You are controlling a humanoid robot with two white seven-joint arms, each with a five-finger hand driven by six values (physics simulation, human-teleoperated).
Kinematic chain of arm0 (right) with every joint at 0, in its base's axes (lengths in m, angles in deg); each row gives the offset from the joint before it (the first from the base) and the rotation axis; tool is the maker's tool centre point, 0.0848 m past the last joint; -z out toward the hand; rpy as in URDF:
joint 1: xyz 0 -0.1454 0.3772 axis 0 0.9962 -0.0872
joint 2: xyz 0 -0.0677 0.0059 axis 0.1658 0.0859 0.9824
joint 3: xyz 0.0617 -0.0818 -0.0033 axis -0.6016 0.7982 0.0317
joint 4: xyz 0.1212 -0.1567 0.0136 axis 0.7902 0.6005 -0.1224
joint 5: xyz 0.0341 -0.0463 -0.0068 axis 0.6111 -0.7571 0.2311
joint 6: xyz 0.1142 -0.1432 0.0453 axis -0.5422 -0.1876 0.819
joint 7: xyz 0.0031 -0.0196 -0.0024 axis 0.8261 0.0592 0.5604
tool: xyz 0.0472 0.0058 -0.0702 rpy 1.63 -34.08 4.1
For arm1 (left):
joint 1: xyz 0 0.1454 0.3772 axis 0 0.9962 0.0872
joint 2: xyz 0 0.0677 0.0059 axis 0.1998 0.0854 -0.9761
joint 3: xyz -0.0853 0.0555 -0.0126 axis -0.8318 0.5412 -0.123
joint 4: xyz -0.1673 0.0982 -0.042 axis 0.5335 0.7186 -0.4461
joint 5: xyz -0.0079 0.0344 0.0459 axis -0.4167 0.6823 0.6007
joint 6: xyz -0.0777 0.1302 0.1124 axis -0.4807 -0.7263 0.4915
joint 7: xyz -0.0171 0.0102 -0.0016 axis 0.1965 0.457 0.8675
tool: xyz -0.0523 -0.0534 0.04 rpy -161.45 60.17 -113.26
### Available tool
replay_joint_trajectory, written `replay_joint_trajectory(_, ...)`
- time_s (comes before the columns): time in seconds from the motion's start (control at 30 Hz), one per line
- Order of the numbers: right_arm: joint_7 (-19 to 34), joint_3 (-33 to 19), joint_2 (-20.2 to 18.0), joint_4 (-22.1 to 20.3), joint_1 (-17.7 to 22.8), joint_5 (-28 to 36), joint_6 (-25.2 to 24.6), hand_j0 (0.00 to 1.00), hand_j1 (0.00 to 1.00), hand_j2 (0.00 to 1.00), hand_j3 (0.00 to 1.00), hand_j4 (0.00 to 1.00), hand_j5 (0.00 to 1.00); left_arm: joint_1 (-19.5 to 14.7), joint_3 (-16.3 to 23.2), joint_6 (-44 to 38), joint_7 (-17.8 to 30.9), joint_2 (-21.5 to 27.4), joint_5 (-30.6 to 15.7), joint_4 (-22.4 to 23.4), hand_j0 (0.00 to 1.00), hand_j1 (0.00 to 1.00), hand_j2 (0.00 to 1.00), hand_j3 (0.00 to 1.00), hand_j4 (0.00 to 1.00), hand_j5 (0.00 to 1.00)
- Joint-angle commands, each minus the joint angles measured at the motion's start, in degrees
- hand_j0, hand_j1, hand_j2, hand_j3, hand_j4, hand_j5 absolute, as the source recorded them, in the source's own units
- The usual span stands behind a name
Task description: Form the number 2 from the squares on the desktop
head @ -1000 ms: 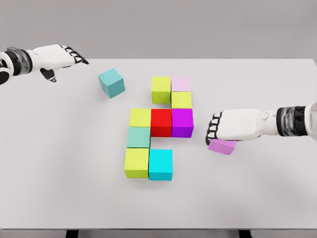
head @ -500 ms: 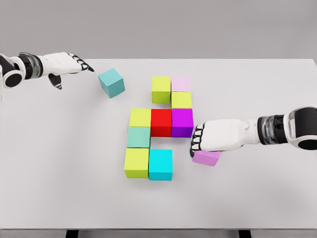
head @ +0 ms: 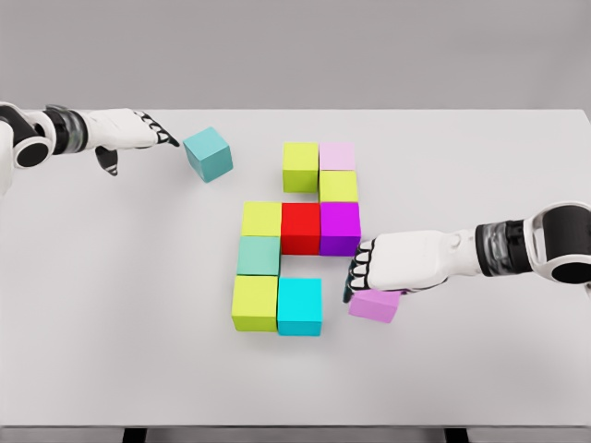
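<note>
On the white table we see nine cubes forming a partial figure, its cyan cube at bottom right. Our right hand lies curled over the violet cube, just beside the cyan one. Our left hand, fingers extended, nearly touches the loose teal cube. No writing shows.

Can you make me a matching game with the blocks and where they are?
Things:
1. red cube
2. teal cube
3. light purple cube
4. cyan cube

Places:
A. under the right hand
B. alone, by the left hand's fingertips
C. bottom row, beside a yellow-green cube
D. middle row, between yellow and purple

Pairs: 1-D, 2-B, 3-A, 4-C
</note>
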State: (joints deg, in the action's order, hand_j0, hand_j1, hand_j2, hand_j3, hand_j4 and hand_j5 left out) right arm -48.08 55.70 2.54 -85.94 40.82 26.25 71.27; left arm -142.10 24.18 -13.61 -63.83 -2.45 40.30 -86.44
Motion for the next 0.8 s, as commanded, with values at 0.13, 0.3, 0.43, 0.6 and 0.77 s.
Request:
replay_joint_trajectory(0.13, -0.01, -0.09, -0.32, -0.01, 0.0, 0.31, -0.14, 0.91, 0.91, 0.91, 0.91, 0.91, 0.91, -0.26, 0.4, -0.07, -0.01, -0.1, -0.11, -0.35, 1.0, 1.0, 1.0, 1.0, 1.0, 1.0)
replay_joint_trajectory(0.3, -0.01, -1.93, -2.43, -0.01, -0.09, 3.73, -0.14, 0.98, 0.98, 0.98, 0.98, 0.98, 0.98, -0.44, 0.4, -0.07, -0.01, -0.45, -0.11, -0.35, 1.0, 1.0, 1.0, 1.0, 1.0, 1.0)
replay_joint_trajectory(0.43, -0.01, -7.38, -7.26, -0.01, 0.09, 13.48, -0.14, 0.99, 0.99, 0.99, 0.99, 0.99, 0.99, -0.53, 0.4, -0.07, -0.01, -0.45, -0.11, -0.27, 1.0, 1.0, 1.0, 1.0, 1.0, 1.0)
replay_joint_trajectory(0.6, -0.01, -10.11, -11.4, 0.52, 0.88, 18.59, -0.14, 0.99, 0.99, 0.99, 0.99, 0.99, 0.99, -0.7, 0.4, -0.07, -0.01, -0.63, -0.11, -0.27, 1.0, 1.0, 1.0, 1.0, 1.0, 1.0)
replay_joint_trajectory(0.77, -0.01, -12.84, -12.45, 5.44, 3.87, 15.69, -0.14, 0.99, 0.99, 0.99, 0.99, 0.99, 0.99, -0.79, 0.4, -0.07, -0.01, -0.71, -0.02, -0.27, 1.0, 1.0, 1.0, 1.0, 1.0, 1.0)
